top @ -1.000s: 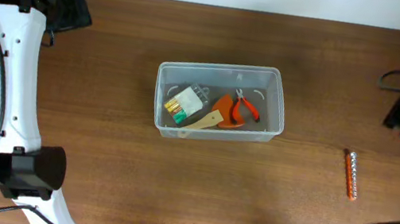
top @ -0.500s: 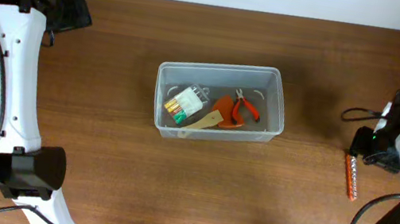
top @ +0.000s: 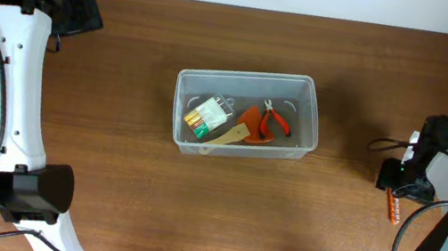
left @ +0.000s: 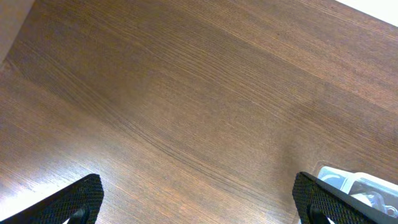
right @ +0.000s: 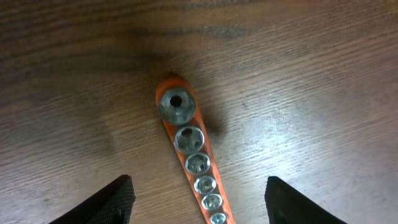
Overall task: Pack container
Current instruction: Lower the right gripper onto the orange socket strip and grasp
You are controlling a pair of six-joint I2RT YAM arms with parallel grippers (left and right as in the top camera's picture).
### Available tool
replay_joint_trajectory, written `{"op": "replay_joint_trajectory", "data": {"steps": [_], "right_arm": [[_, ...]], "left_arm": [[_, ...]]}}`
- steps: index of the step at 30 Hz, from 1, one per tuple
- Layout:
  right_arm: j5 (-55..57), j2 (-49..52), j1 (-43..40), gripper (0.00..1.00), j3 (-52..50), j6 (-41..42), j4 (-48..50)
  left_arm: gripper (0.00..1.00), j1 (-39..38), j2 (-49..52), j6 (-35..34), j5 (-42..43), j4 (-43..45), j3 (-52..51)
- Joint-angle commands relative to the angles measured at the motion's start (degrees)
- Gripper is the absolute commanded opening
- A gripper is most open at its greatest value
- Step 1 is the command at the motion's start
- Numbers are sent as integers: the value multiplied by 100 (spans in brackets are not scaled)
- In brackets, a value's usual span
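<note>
The container [top: 248, 75] sits near the middle of the table [top: 107, 179], a little toward its far edge, long side running left to right. It already holds several things: red-handled pliers [top: 275, 120] at its right end, an orange tool [top: 248, 120] beside them, a pale wooden handle [top: 227, 135] along the near wall, and a small pack with green and yellow parts [top: 206, 114] at the left end. Its top is open and nothing covers it.

Well apart from it, toward the right edge of the table, lies an orange strip of sockets [right: 189, 155], the one item left outside. The right wrist view shows it from above, largest socket at the upper end and the sockets shrinking toward the lower edge of the picture. The right fingers [right: 115, 199] are spread wide, one on each side of the strip, gripping nothing. Whether the tips touch the table cannot be told. In the overhead view the arm hides the far end of the strip.

The left fingers [left: 78, 199] are also spread and empty, held over bare wood at the far left, with only a corner of the container in their view.

The step in hand looks like picking up the strip. The next move calls for lowering around its narrow width and closing squarely, since a thin, flat strip could slide or tip. It would then be carried left and dropped into the free space in the container.
</note>
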Motion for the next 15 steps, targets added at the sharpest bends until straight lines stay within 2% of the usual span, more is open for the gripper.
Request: {"op": "replay_joint_trajectory", "data": {"steps": [1,11,15], "right_arm": [[7,197,-17,68,-48,-205,50],[-11,468,-17,68,-48,-236,144],[-35,468,-17,57,-48,-234,166]], "left_arm": [[99,0,-48,-33,7,-4,13],[99,0,-48,-33,7,-4,13],[99,0,-48,-33,7,-7,13]]}}
